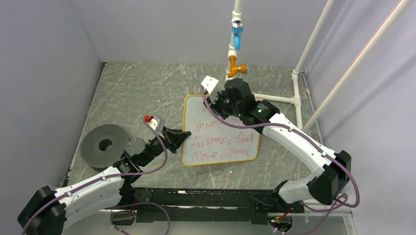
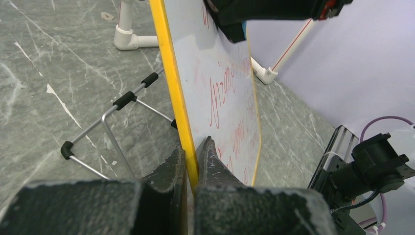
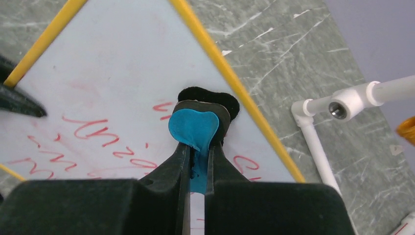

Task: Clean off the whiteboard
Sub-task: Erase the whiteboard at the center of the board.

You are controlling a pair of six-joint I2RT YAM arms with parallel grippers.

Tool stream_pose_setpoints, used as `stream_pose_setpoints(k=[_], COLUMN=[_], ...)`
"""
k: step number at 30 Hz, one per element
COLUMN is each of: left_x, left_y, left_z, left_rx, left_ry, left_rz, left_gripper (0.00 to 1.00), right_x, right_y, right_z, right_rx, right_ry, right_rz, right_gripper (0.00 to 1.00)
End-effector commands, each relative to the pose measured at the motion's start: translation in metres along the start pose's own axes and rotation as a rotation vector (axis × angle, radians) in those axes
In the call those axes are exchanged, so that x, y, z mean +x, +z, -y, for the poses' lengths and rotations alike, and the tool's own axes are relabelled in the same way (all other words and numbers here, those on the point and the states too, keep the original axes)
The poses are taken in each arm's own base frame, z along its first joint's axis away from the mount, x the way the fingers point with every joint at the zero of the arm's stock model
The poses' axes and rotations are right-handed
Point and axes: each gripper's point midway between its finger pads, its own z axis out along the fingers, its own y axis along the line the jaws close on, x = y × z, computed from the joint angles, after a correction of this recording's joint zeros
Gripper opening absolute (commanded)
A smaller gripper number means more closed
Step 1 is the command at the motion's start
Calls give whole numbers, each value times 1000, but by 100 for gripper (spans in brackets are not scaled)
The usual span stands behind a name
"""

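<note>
Now: left fingers [image 2: 203, 156] clamp edge of one whiteboard [image 2: 225, 98] | right fingers [image 3: 215, 159] clamp one eraser [image 3: 193, 127] against it

Grey, white-veined table [image 1: 144, 89]. Near left: thick grey ring [image 1: 92, 145] lying flat. Centre: whiteboard [image 1: 220, 144] with red writing, propped on a wire stand [image 2: 105, 122]. Back right: white pipe frame [image 1: 299, 100], base on the surface.
</note>
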Motion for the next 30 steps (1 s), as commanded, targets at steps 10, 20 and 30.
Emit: stream_pose_setpoints(k=[10,20,30], left_x=[28,28,30], left_y=[-4,-6,-8], left_z=[-11,-11,-12], left_rx=[19,23,20], left_ry=[211,215,203], left_rz=[-110,-103,-103], left_gripper=[0,0,0], right_x=[-42,20,-45], right_y=[7,7,8], right_z=[-2,-41,5], right_rx=[14,-158,-42], right_ry=[47,-39,71], right_rz=[91,20,96], right_gripper=[0,0,0])
